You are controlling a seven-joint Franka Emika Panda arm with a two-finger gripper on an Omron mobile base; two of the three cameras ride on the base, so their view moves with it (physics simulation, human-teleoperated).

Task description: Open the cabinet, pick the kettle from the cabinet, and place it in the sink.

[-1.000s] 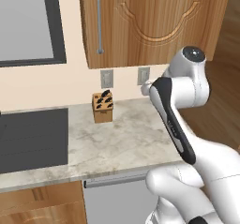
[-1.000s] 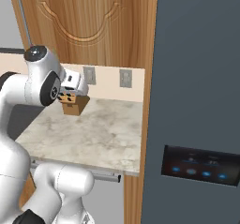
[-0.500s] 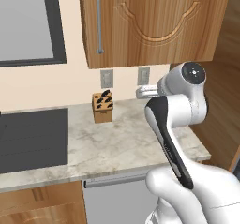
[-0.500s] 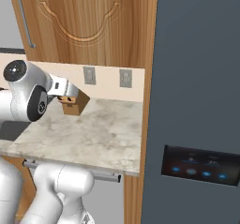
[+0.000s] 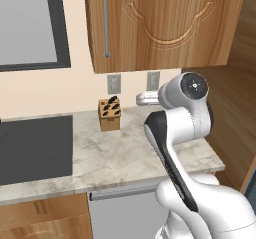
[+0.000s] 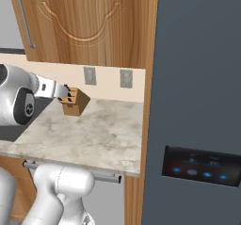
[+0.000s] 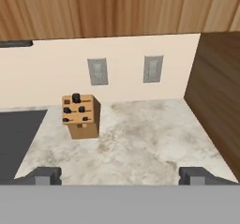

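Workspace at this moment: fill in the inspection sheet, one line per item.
Surface: marble counter, dry and bare around the knife block.
Job's things: cabinet door shut, bar handle untouched; kettle and sink nothing seen.
Clutter: knife block upright near the back wall.
Grippers: gripper open, holding nothing, above the counter.
Cables: nothing seen.
Surroundings: two wall outlets, dark cooktop, grey fridge panel.

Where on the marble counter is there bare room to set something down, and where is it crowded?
The counter is bare from the knife block across to the wooden side panel, and along its whole front edge. The one crowded spot is the back left, where the knife block stands by the black cooktop, below the two wall outlets.
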